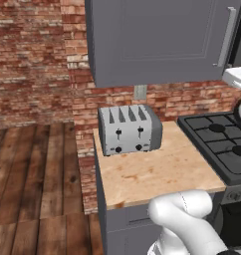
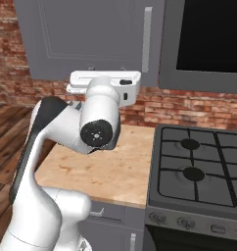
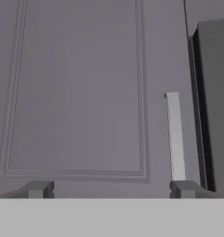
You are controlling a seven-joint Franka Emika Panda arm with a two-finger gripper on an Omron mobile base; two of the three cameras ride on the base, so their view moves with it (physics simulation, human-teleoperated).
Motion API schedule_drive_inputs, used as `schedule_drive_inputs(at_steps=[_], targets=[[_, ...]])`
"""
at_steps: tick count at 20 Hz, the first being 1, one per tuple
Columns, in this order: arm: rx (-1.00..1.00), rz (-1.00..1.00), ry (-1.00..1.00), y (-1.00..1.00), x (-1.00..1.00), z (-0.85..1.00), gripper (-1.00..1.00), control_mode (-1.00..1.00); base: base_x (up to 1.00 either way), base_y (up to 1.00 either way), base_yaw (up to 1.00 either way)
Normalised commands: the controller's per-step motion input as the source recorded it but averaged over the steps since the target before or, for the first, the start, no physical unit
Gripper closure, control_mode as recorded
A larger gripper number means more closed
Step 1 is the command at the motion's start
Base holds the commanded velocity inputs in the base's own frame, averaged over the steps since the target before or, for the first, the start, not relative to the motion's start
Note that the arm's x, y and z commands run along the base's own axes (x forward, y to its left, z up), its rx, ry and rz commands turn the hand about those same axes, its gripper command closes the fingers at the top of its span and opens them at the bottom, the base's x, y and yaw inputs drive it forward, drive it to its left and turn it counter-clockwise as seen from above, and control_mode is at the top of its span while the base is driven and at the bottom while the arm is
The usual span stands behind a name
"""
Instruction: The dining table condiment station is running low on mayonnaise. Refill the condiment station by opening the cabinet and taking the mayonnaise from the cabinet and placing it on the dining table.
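Cabinet (image 1: 157, 40) hangs on the brick wall (image 1: 33, 60) over the small wood counter (image 1: 152, 169), door shut, so the mayo inside can't be seen and its spot can't be told. Stove (image 2: 199, 171) sits against the counter's right edge; toaster (image 1: 130, 129) stands at the counter's back edge, near the wall.

Arm reaches up from the base twd the door's lower right corner. In the hand view the door panel fills most of what's ahead, w/ the silver bar handle (image 3: 175, 136) running vertical, long axis up-down, near the door's right edge.

Key relation: handle lies just above the right fingertip (image 3: 183, 189), not centred in the gap, so the gripper (image 3: 109, 190) prob. needs a shift to that side before closing, and an approach square to the door. My read: opening step not yet begun.

Fingers: spread wide apart, nothing between them, touching nothing as far as I can tell; some gap to the door looks to remain, amt unclear.
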Motion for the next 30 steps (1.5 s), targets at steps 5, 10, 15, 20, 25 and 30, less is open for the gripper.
schedule_drive_inputs(at_steps=[5, 10, 15, 20, 25, 30], targets=[[0.03, 0.00, -0.18, -0.25, 0.46, 0.05, -1.00, -1.00, 0.00, 0.00, 0.00], [0.00, 0.00, -0.05, -0.27, 0.28, 0.16, -1.00, -1.00, 0.00, 0.00, 0.00], [0.00, -0.01, 0.00, -0.26, 0.15, 0.17, -1.00, -1.00, 0.00, 0.00, 0.00], [0.00, -0.02, 0.00, -0.25, 0.07, 0.14, -1.00, -1.00, 0.00, 0.00, 0.00], [0.00, 0.00, 0.01, -0.15, 0.11, 0.01, -1.00, -1.00, 0.00, 0.00, 0.00], [0.00, 0.00, 0.00, -0.14, 0.16, 0.00, -1.00, -1.00, 0.00, 0.00, 0.00]])
